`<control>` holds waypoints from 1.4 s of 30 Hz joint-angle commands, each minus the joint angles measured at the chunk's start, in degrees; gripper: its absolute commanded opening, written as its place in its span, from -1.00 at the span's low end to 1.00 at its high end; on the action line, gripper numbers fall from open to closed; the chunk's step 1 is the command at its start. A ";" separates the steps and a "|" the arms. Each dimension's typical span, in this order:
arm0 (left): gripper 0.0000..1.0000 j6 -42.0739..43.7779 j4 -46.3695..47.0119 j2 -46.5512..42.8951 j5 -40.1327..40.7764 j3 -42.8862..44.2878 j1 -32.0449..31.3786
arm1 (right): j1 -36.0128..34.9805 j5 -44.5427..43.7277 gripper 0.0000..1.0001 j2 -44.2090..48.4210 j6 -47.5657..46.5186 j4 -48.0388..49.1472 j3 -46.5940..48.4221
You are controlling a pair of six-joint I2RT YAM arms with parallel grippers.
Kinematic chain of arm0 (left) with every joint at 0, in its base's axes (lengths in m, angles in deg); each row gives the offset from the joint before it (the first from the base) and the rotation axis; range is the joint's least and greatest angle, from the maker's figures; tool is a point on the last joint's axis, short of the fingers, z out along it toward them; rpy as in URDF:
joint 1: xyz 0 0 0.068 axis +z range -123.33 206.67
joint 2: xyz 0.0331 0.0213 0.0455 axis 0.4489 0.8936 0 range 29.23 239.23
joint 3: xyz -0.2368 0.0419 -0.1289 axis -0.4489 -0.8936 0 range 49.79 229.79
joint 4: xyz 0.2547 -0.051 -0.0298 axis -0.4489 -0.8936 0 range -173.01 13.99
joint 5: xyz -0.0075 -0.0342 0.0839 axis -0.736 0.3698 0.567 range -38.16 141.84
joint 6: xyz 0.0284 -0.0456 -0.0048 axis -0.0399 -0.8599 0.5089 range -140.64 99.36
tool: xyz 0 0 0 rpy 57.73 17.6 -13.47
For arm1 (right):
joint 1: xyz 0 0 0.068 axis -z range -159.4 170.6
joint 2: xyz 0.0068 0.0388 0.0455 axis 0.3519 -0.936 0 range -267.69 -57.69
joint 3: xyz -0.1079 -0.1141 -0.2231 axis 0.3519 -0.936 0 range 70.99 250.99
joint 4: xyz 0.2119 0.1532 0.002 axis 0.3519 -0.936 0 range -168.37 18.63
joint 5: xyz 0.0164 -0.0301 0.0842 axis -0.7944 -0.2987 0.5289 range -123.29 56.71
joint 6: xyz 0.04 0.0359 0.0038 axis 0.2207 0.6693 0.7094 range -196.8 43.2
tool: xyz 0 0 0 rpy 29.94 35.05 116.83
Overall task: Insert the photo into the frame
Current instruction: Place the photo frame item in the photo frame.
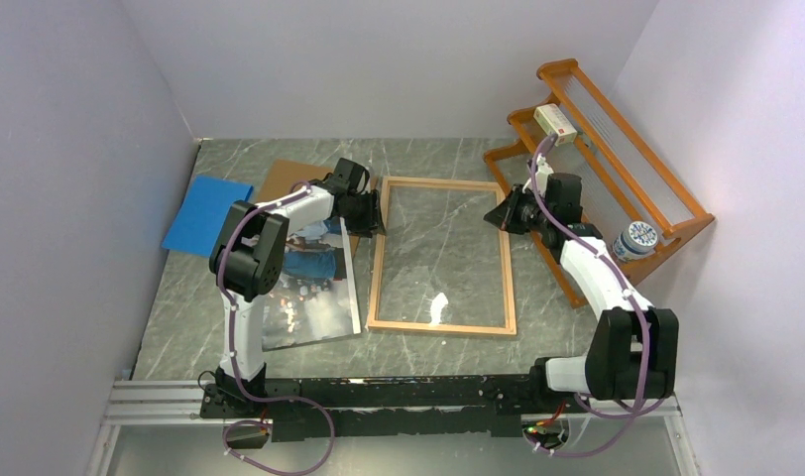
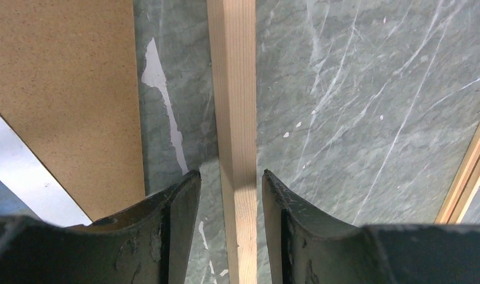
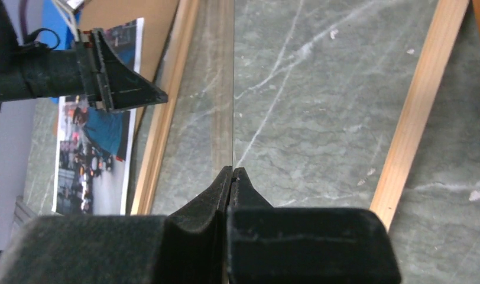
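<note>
The frame [image 1: 441, 326], with a light-orange wooden border, lies flat on the marble table. The photo [image 1: 314, 288] lies picture side up to its left, partly under my left arm. My left gripper [image 1: 377, 213] is open and straddles the frame's left border [image 2: 232, 89], one finger on each side with gaps [image 2: 229, 177]. My right gripper [image 1: 498, 213] is at the frame's right border, shut on the edge of a thin clear pane [image 3: 233, 89] seen edge-on [image 3: 232, 170]. The photo [image 3: 99, 154] and the right border [image 3: 418, 112] show in the right wrist view.
A brown hardboard panel [image 1: 285, 178] lies behind the photo and shows in the left wrist view [image 2: 66, 89]. A blue sheet [image 1: 205, 213] lies at far left. An orange slatted rack [image 1: 617, 149] at back right holds a white box [image 1: 555, 121] and a blue-white jar [image 1: 634, 239].
</note>
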 commanded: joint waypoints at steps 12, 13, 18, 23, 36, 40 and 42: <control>-0.07 0.07 -0.84 2.20 2.97 -1.18 -0.38 | -0.04 3.79 -1.00 6.48 3.42 9.69 -5.72; -0.14 0.36 -1.36 2.75 3.15 -0.58 -0.38 | -0.04 3.81 -1.00 6.88 3.55 9.69 -5.86; -0.25 2.37 -4.63 5.63 6.45 2.31 -0.46 | -0.04 4.38 -1.00 7.16 5.07 9.69 -5.77; -0.61 4.30 -9.35 6.11 13.05 3.86 -0.43 | -0.06 5.08 -1.00 7.38 7.77 9.09 -4.52; -0.08 2.16 -5.48 -0.71 4.17 -1.82 4.13 | -0.53 11.94 -1.00 3.46 16.34 13.72 -0.09; 0.32 -0.96 -1.30 -6.69 -3.53 -4.17 6.42 | -0.87 12.28 -1.00 3.41 17.48 13.29 1.89; 0.37 -2.39 0.20 -9.65 -5.87 -5.25 7.96 | -0.91 12.42 -1.00 3.88 18.33 12.21 3.18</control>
